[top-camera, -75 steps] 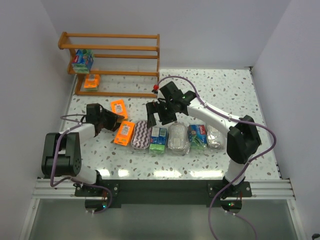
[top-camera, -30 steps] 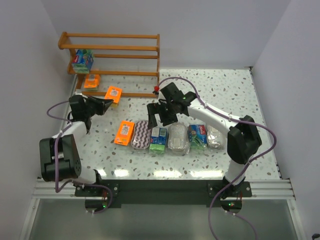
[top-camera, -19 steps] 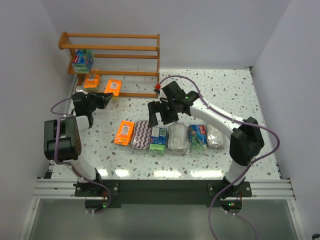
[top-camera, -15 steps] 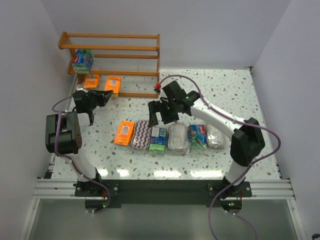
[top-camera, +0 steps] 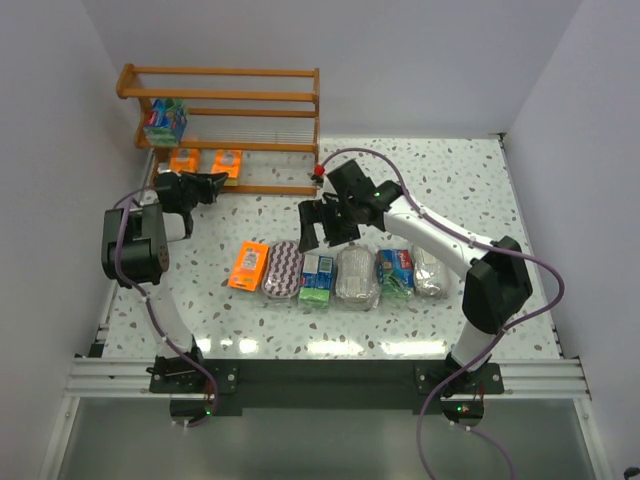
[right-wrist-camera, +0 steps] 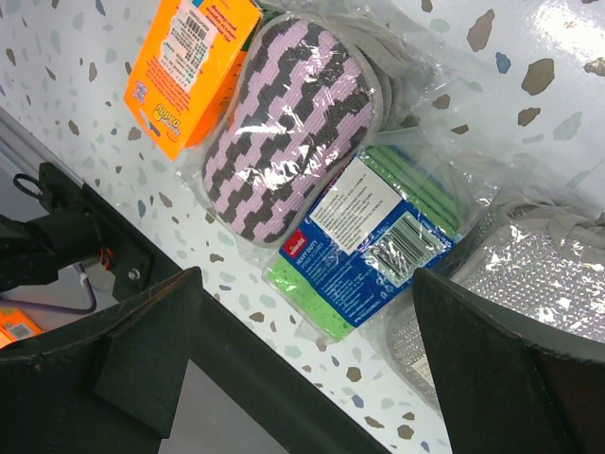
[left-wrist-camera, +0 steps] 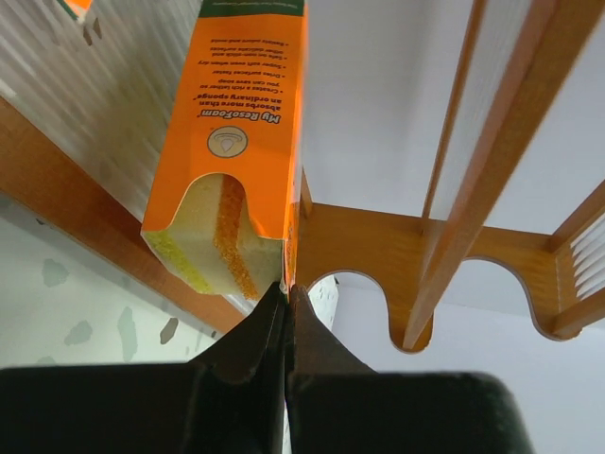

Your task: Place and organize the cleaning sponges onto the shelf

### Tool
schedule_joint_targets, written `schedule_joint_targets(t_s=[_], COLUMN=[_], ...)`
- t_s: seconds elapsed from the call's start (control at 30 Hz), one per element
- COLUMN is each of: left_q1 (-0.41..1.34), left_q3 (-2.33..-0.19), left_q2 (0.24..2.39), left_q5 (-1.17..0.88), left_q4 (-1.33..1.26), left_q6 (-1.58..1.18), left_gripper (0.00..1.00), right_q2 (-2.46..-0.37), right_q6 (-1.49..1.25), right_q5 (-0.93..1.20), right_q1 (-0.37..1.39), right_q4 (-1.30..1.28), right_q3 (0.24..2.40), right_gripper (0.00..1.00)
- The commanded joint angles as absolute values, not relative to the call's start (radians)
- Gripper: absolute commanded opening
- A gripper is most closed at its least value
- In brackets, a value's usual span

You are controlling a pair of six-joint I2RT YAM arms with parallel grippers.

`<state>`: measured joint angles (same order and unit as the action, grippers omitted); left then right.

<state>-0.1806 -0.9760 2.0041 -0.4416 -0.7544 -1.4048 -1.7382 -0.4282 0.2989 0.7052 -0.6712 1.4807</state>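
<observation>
My left gripper (top-camera: 207,184) is shut on the edge of a flat orange sponge pack (top-camera: 227,163), which lies on the bottom tier of the wooden shelf (top-camera: 240,95) beside another orange pack (top-camera: 183,160). In the left wrist view the fingers pinch the pack (left-wrist-camera: 236,123) at its lower edge, with the gripper (left-wrist-camera: 286,286) closed. A blue-green block (top-camera: 165,120) sits on the middle tier. My right gripper (top-camera: 322,226) is open and empty above the table row, over the purple zigzag pad (right-wrist-camera: 293,132) and a blue-green block (right-wrist-camera: 373,236).
On the table lie in a row an orange pack (top-camera: 248,265), a purple pad (top-camera: 283,270), a blue-green block (top-camera: 318,272), a grey-white pad (top-camera: 357,277), another blue-green block (top-camera: 395,270) and a grey-white pad (top-camera: 432,275). The walls stand close to the shelf.
My left gripper has carried the orange pack from the table up and back onto the shelf's bottom tier. The right gripper has shifted only slightly.
</observation>
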Motion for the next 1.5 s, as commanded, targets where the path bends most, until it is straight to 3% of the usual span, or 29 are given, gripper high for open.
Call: schedule_joint_targets(t_s=[0.0, 0.2, 0.37, 0.47, 0.7, 0.83, 0.93, 0.97, 1.17, 1.47], left_q1=[-0.172, -0.163, -0.160, -0.161, -0.160, -0.161, -0.163, -0.167, -0.178, -0.175], left_q3=[-1.012, -1.015, -1.015, -1.020, -0.993, -0.933, -0.878, -0.864, -0.841, -0.723], left_q2=[2.034, 2.072, 2.080, 2.072, 2.027, 1.893, 1.769, 1.740, 1.588, 1.324], left_q5=[-0.428, -0.420, -0.411, -0.407, -0.431, -0.456, -0.433, -0.425, -0.437, -0.388], left_q4=[-0.828, -0.862, -0.891, -0.904, -0.905, -0.800, -0.642, -0.608, -0.326, 0.134], left_q6=[-1.417, -1.454, -1.470, -1.465, -1.450, -1.392, -1.289, -1.249, -1.083, -0.822], left_gripper=[0.00, 0.00, 0.28, 0.37, 0.45, 0.51, 0.60, 0.70, 0.73, 0.63], right_q2=[-1.690, -1.692, -1.695, -1.694, -1.687, -1.678, -1.677, -1.678, -1.703, -1.804], right_q6=[-0.420, -0.417, -0.416, -0.413, -0.411, -0.417, -0.420, -0.422, -0.419, -0.367], right_q5=[0.273, 0.278, 0.282, 0.285, 0.284, 0.278, 0.275, 0.276, 0.282, 0.213], right_q1=[0.698, 0.687, 0.683, 0.681, 0.678, 0.676, 0.676, 0.676, 0.676, 0.800], right_q4=[-0.675, -0.678, -0.678, -0.680, -0.681, -0.673, -0.670, -0.669, -0.664, -0.712], right_q3=[1.477, 1.474, 1.479, 1.480, 1.476, 1.462, 1.454, 1.453, 1.465, 1.581], right_gripper=[0.96, 0.96, 0.96, 0.96, 0.96, 0.96, 0.97, 0.97, 0.96, 0.93])
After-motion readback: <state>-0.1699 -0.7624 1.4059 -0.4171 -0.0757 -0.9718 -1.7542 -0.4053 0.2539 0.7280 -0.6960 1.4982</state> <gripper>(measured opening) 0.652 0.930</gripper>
